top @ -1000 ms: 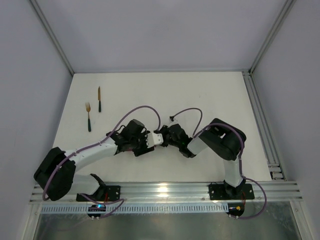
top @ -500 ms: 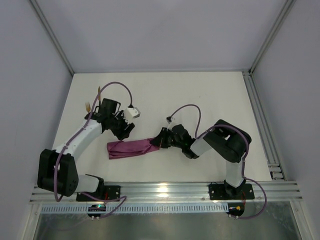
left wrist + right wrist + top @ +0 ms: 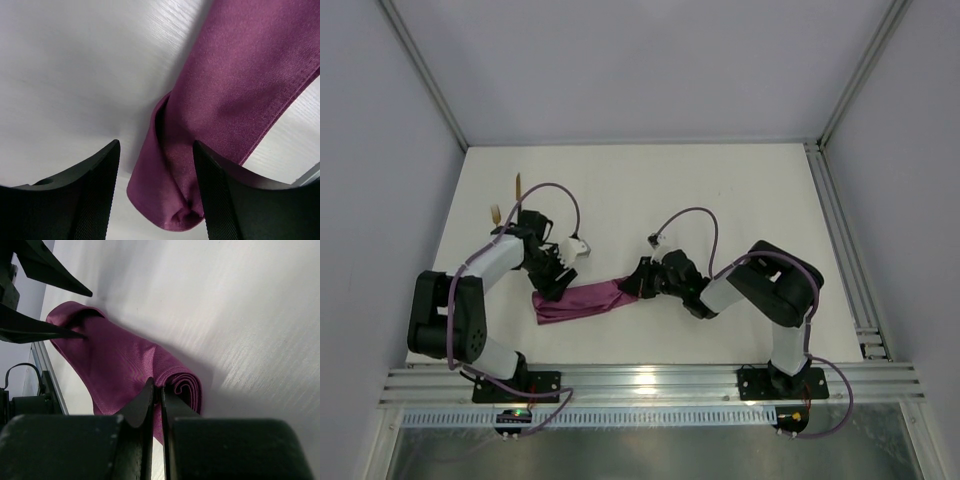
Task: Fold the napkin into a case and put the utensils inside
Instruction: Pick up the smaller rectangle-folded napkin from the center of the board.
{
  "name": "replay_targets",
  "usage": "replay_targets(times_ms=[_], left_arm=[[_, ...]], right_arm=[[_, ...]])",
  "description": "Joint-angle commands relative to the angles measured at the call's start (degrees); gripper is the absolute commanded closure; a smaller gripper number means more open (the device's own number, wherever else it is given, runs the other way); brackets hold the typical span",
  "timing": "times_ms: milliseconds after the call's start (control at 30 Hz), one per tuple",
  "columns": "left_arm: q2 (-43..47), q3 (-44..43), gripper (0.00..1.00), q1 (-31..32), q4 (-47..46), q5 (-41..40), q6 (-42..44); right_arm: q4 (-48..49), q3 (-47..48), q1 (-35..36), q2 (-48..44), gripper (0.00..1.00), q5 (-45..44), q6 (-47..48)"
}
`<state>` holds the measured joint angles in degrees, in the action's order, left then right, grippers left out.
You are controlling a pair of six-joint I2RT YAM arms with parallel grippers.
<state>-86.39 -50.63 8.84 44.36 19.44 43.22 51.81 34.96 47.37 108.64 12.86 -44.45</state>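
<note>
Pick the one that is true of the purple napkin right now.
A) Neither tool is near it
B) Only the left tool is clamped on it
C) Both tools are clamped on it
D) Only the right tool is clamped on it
D: the right tool is shut on the folded end of the napkin, while the left tool stands open astride the other end.

There is one napkin (image 3: 582, 298), a single magenta-purple cloth, on one worktop (image 3: 720, 190). The utensils number two: one gold fork (image 3: 495, 212) and one gold knife (image 3: 517, 183), each only partly visible. There are two arms, one left arm (image 3: 490, 262) and one right arm (image 3: 760, 285). Each carries one end effector, making two: the left end effector (image 3: 552, 283) and the right end effector (image 3: 636, 283). Each end effector has two fingers, four altogether.
</note>
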Motion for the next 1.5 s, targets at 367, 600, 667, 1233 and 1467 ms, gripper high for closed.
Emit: replay_targets(times_ms=[367,600,667,1233,1467], left_arm=[[-1.1,9.4,0.45,2.2,-3.5,-4.1,3.6],[-0.1,10.5,0.94,3.5,-4.9,-2.8,2.3],[1.0,10.3,0.96,3.5,-4.9,-2.5,2.1],[16.1,12.5,1.0,4.5,-6.7,0.7,5.0],[17.1,11.7,1.0,6.3,-5.7,0.1,10.1]], right_arm=[[1.3,1.2,2.1,-3.5,0.96,-2.8,4.0],[-2.3,2.4,2.1,-4.7,0.91,-2.0,5.9],[-4.9,3.4,2.1,-5.0,0.87,-1.3,6.6],[-27.1,5.3,1.6,-19.3,0.43,8.0,22.7],[-42.9,14.5,-2.2,-23.0,0.35,13.9,33.1]])
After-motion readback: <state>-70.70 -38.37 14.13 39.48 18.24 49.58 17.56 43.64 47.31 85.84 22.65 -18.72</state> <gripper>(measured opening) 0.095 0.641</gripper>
